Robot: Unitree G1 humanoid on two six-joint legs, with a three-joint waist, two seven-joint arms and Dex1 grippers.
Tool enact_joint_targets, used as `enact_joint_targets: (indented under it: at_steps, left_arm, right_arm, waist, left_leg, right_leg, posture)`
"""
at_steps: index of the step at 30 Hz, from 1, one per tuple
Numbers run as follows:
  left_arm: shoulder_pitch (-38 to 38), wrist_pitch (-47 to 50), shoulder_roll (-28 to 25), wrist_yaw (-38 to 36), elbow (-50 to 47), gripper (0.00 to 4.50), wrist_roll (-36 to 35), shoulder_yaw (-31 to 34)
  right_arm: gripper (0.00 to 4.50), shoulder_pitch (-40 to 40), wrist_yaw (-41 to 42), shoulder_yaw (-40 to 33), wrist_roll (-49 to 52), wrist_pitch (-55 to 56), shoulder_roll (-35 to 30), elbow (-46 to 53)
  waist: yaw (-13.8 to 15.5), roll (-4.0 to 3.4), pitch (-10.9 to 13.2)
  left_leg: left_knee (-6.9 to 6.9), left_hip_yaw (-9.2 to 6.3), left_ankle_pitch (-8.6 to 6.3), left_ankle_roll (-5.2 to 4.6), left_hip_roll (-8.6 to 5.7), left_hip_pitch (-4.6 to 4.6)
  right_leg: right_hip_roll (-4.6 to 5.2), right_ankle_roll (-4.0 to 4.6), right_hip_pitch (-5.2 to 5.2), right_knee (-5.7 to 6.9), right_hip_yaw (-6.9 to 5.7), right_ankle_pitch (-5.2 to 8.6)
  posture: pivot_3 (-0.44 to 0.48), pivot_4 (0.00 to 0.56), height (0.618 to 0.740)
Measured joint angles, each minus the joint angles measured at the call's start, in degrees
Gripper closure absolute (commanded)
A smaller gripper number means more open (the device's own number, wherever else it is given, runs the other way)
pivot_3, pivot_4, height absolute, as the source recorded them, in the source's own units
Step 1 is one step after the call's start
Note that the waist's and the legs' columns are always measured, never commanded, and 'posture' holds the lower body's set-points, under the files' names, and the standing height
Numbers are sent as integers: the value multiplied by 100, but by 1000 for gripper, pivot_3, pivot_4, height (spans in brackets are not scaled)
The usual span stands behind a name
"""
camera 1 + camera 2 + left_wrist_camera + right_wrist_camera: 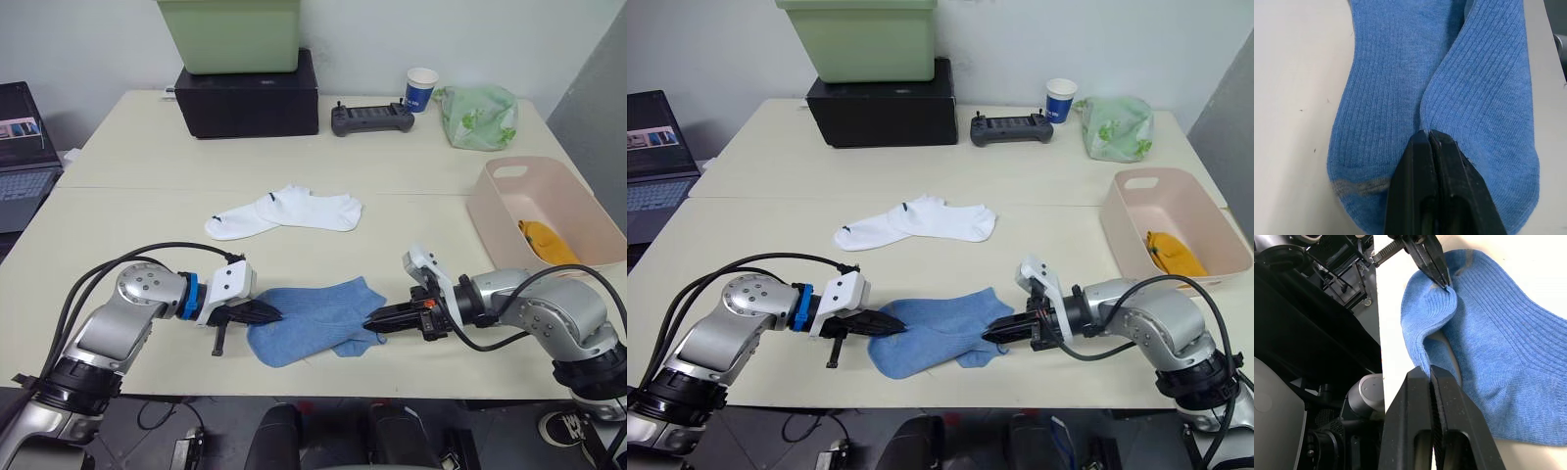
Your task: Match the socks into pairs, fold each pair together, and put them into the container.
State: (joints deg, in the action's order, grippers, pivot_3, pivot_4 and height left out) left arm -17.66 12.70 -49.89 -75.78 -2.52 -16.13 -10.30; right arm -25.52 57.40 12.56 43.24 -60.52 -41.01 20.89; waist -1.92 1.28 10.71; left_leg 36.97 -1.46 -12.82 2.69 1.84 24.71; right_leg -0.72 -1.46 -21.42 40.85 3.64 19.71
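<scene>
- Two soft light-blue ribbed socks (pixel 312 318) are seen laid together at the near edge of the cream table (pixel 118 225), pinched at opposite ends: the left gripper (pixel 275 314) is closed on the cloth at one end, the right gripper (pixel 373 322) closed on the edge at the other.
- Judged from this, the blue pair is matched and about to be folded; it is not yet in the tub.
- Two white ankle socks with dark marks (pixel 284 212) are left overlapping mid-table, untouched and unfolded.
- One mustard-orange bundle (pixel 547 242) is seen lying inside the pale pink rectangular plastic tub (pixel 509 211), at the right edge; the orange pair is judged done.
- Farther back, a light green bin (pixel 230 34) is stacked on a black box (pixel 247 101); what is in them is hidden.
</scene>
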Motion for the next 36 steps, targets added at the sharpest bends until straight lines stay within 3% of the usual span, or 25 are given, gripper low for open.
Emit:
enact_joint_targets:
  at_steps: [10,20,25,36]
  left_arm:
    - [1170,1126,-48,793,-1526,4479,-797,1202]
    - [1601,1245,-157,1032,-1887,4479,-908,1427]
    - [1871,2313,-77,1513,-2455,4479,-2003,2295]
    - [2175,2988,398,2488,-2798,4479,-2434,2351]
  right_arm:
    - [4500,-121,72,-120,33,14,-155,9]
    - [4500,-291,367,-41,15,125,-230,76]
    - [4500,-773,444,-21,-128,223,-289,10]
    - [4500,-1362,1287,955,-1300,1153,-146,-1469]
  waist:
    - [-1,0,0]
    - [-4,0,0]
    - [-7,0,1]
    - [5,0,1]
  left_leg:
    - [0,-5,0,0,7,-1]
    - [0,-5,0,0,4,-1]
    - [0,-9,0,0,7,-3]
    - [1,-7,0,1,3,-2]
  right_leg:
    - [19,0,2,1,1,0]
    - [22,0,1,1,0,0]
    - [23,0,4,2,-4,0]
    - [30,1,3,1,-3,0]
  posture:
    - [0,150,740]
    - [0,150,740]
    - [0,150,740]
    - [0,150,740]
